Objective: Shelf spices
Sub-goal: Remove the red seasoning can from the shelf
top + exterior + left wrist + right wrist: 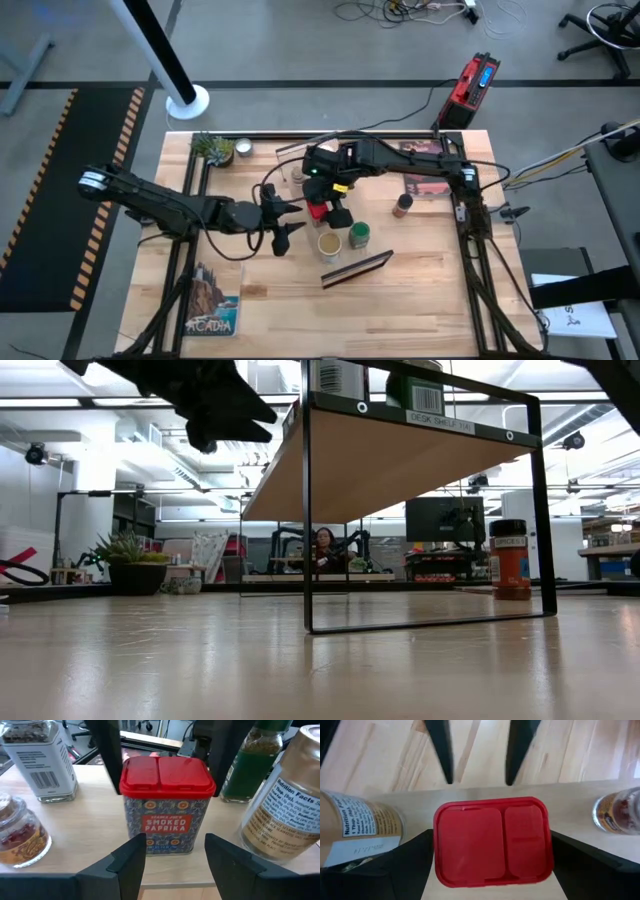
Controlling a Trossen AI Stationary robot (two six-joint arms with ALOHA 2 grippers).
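The red square tin stands upright near the edge of the light-wood shelf, with my right gripper shut on its lid from above. My left gripper is open and level in front of the tin; its fingertips stop short of it and touch nothing. On the shelf around the tin stand the tan-lidded jar, the green jar, a white-labelled jar and a small round jar. A brown jar stands on the table to the right of the shelf. My right gripper holds the red tin by its lid, one finger against each short side of the lid. The fingers come from above, pointing down. The tin stands upright with its base on the shelf top.
A potted plant and a small silver dish sit at the far left of the table. One picture book lies near left, another far right under the right arm. The shelf's black frame stands on the table.
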